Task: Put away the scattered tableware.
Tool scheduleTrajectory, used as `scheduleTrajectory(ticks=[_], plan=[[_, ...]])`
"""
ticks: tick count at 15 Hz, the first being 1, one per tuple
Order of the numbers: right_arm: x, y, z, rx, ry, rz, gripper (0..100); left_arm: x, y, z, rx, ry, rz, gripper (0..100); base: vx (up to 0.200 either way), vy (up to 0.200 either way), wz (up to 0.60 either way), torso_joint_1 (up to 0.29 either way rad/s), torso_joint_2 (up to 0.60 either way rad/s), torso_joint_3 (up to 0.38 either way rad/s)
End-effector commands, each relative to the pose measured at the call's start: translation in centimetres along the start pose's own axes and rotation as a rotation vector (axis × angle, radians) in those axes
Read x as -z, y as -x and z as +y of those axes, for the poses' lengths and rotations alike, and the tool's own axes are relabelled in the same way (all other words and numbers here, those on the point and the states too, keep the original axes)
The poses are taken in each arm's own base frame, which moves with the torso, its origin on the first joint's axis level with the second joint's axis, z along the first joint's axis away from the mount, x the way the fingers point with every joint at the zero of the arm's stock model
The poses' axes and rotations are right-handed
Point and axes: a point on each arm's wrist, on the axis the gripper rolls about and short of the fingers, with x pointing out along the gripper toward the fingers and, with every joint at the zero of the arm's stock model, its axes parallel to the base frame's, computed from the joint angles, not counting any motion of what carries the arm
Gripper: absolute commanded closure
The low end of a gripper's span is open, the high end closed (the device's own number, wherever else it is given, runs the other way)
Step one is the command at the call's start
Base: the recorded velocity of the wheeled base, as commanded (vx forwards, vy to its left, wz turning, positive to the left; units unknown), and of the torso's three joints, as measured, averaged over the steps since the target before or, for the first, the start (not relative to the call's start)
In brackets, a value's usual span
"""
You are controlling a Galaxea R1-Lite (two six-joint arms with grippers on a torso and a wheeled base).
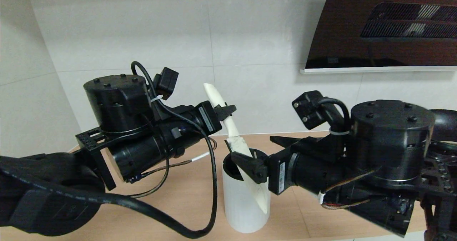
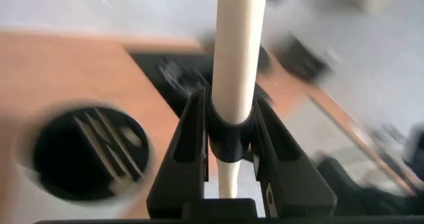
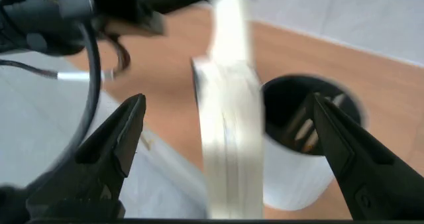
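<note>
**A:** Where is the piece at this moment?

**B:** My left gripper [image 1: 225, 114] is closed on the handle of the long cream-coloured knife [image 1: 234, 128]. It hangs tilted in the air, above the tall white cylindrical holder [image 1: 239, 205] that stands on the light wooden table [image 1: 185, 194]. My right gripper [image 1: 250, 153] is wide open, with one finger on each side of the broad lower part. As far as I see, it does not touch it.

**A:** Is the knife inside the holder?

**B:** I think not yet. Its lower end shows in front of the near wall of the holder, not in the dark opening.

**A:** So how far is the work?

**B:** This knife must be lowered in and released. If more tableware waits, I cannot tell.
</note>
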Motion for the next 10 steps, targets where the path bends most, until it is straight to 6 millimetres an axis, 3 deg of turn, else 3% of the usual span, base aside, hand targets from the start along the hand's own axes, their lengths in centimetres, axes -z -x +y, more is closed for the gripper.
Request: scheduleTrajectory(ticks=[1,4,10], plan=[[-1.9,1.4,-1.1,0.026,-0.006,-0.068,0,-2.0,0.0,-1.3,-0.065,-0.063,-0.096,100,0.000,0.000,0.00,0.000,0.00,0.000],[-2.2,1.7,-1.9,0.053,0.035,-0.076,0,-2.8,-0.3,-2.0,-0.160,-0.137,-0.169,100,0.000,0.000,0.00,0.000,0.00,0.000],[-2.2,1.7,-3.6,0.113,0.045,-0.074,0,-2.7,-1.8,-1.4,-0.419,-0.424,-0.109,100,0.000,0.000,0.00,0.000,0.00,0.000]])
